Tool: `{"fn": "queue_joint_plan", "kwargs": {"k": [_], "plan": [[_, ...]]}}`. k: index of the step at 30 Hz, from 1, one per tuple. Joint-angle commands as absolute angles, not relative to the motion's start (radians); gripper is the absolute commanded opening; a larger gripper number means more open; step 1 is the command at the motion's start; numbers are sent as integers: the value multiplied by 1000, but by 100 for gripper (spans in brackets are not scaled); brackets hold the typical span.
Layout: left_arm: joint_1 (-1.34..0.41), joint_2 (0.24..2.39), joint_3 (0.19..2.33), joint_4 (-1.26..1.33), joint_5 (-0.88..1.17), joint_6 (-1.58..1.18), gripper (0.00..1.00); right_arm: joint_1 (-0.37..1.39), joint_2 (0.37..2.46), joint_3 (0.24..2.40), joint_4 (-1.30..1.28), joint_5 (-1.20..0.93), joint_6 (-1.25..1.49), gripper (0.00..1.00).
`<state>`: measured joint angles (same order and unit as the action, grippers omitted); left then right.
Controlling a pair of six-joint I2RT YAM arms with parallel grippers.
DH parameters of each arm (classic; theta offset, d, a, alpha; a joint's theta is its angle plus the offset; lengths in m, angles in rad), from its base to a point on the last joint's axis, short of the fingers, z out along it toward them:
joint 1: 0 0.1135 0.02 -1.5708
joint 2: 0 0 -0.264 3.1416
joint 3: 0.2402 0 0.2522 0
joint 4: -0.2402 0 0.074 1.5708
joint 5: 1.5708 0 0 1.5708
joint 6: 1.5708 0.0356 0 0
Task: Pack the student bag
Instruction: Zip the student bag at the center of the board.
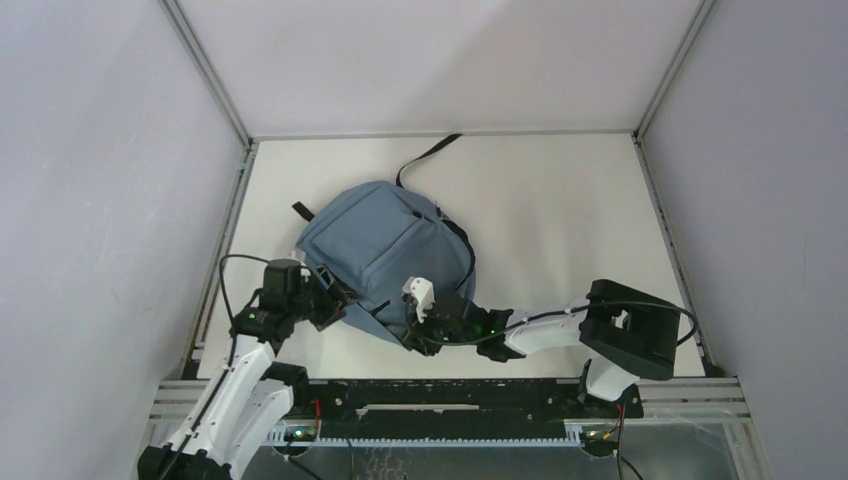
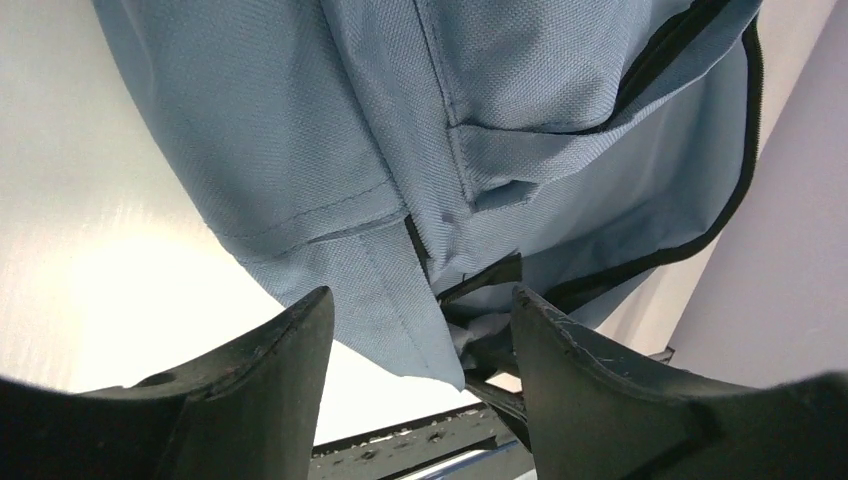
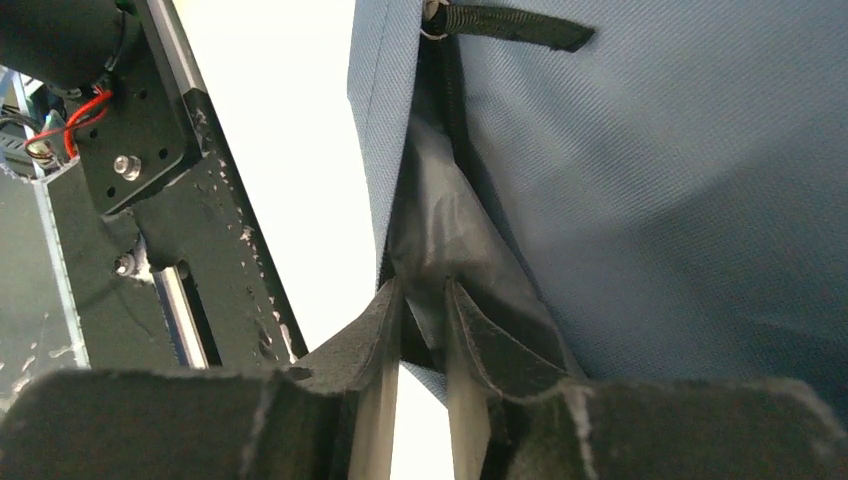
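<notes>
A: What is the biggest thing there?

B: The pale worktop [image 1: 560, 200], walled by grey panels on three sides. On it lies the student bag [image 1: 380, 250], slate-blue and rounded, left of centre, with its near edge close to the two arm bases.

A: And the arms?

B: The left arm [image 1: 240, 375] reaches up from the near left corner to the bag's left side. The right arm [image 1: 545, 335] stretches sideways from the near right to the bag's near edge.

A: How do the left jaws stand?

B: Wide apart. A stitched corner of blue fabric hangs between them, but they are not clamped on it.

A: The right jaws?

B: Almost closed, with only a thin gap. They are opening at a fold of the dark lining [image 3: 440, 220] at the bag's edge, beside the blue outer cloth.

A: Anything smaller?

B: A black strap [image 1: 430, 155] trails from the top of the bag toward the far edge. The black zipper trim [image 2: 740, 190] curves along the bag's rim in the left wrist view.
</notes>
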<state>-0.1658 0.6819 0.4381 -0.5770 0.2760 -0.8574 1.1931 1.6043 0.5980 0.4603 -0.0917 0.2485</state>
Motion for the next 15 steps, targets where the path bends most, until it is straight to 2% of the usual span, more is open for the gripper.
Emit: {"fn": "queue_joint_plan", "kwargs": {"k": [1,4,5,7,9,15], "plan": [[-180,687,429,-515,320,-890,70,1176,1511,616,434,-88,238,31],[-183,719,428,-480,320,-886,70,1161,1433,616,432,-49,242,43],[-184,737,428,-472,319,-883,70,1158,1418,617,440,-34,250,52],[-184,773,429,-454,319,-874,69,1134,1411,623,456,-33,300,63],[-184,799,430,-439,319,-864,69,1079,1431,658,423,-62,438,66],[-184,824,421,-433,291,-854,66,886,1597,752,393,-396,876,67]]}}
